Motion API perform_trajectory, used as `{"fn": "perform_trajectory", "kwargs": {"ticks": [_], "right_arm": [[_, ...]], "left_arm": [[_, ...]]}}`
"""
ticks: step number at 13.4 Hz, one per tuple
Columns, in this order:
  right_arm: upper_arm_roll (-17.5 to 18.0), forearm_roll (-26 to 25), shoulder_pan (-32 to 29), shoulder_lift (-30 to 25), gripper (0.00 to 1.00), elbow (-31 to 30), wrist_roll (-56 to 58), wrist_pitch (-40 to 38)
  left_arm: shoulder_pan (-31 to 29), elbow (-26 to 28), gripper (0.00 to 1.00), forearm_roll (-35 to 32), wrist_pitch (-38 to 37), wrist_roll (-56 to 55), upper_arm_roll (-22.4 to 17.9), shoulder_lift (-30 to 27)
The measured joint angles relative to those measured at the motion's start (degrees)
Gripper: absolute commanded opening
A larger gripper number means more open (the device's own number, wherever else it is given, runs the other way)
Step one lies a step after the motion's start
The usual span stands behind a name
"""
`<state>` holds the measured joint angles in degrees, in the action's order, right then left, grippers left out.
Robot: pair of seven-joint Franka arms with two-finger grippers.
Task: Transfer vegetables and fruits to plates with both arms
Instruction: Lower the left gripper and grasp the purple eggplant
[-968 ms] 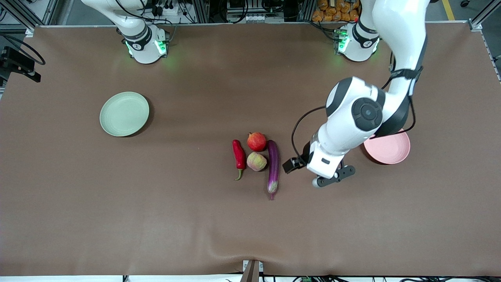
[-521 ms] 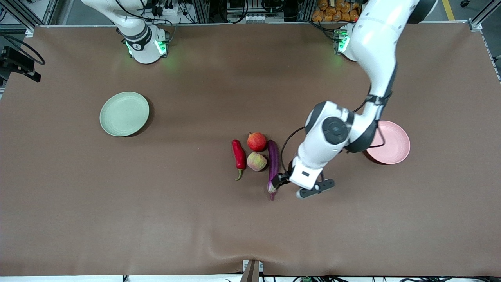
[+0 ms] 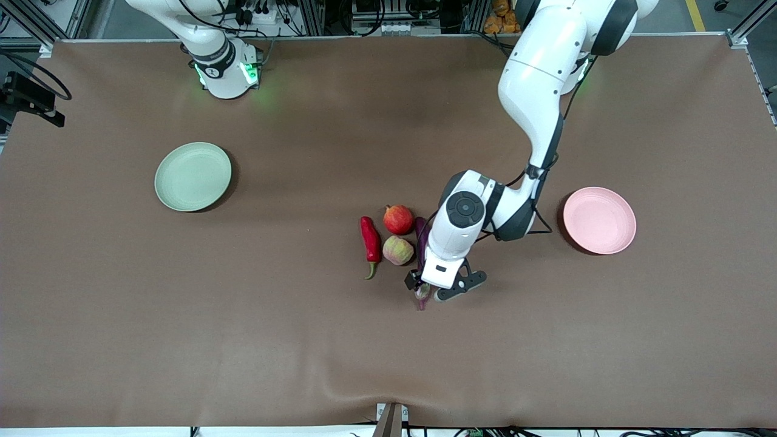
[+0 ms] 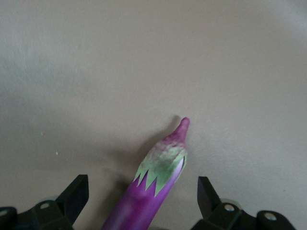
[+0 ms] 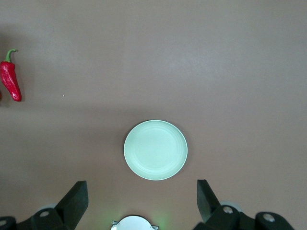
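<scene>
Eggplant [image 4: 158, 179] calyx between left-hand fingers [image 4: 76, 194]

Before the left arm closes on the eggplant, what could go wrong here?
1. The open left end effector straddles the eggplant near its stem end, not its middle, so a lift may let the long body tip or slip.
2. The peach and pomegranate lie right beside the eggplant; descending or dragging could knock them rolling.

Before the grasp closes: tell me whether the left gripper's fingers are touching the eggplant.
Apart. The left wrist view shows the eggplant lying between the open left gripper's fingers, with bare table on both sides of it.
</scene>
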<state>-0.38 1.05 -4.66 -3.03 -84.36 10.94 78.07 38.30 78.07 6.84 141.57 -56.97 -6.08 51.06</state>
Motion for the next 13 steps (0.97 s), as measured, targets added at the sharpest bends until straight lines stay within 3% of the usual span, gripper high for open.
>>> {"fn": "perform_trajectory", "kwargs": {"ticks": [5, 6, 7, 8, 13], "right_arm": [[-0.1, 0.0, 0.0, 0.0, 1.00, 0.0, 0.0, -0.2], [-0.1, 0.0, 0.0, 0.0, 1.00, 0.0, 0.0, -0.2], [-0.1, 0.0, 0.0, 0.0, 1.00, 0.0, 0.0, -0.2], [-0.1, 0.0, 0.0, 0.0, 1.00, 0.0, 0.0, -0.3], [-0.1, 0.5, 0.0, 0.0, 1.00, 0.0, 0.0, -0.9]], "left_arm": [[0.5, 0.0, 0.96, -0.1, 0.0, -0.5, -0.1, 1.6], [0.8, 0.0, 0.67, -0.2, 0.0, -0.5, -0.1, 2.0], [1.1, 0.0, 0.09, -0.5, 0.0, -0.5, -0.1, 2.2], [1.4, 0.0, 0.00, -0.6, 0.0, -0.7, -0.1, 2.3], [1.6, -0.3, 0.00, -0.7, 0.0, -1.5, -0.4, 2.4]]}}
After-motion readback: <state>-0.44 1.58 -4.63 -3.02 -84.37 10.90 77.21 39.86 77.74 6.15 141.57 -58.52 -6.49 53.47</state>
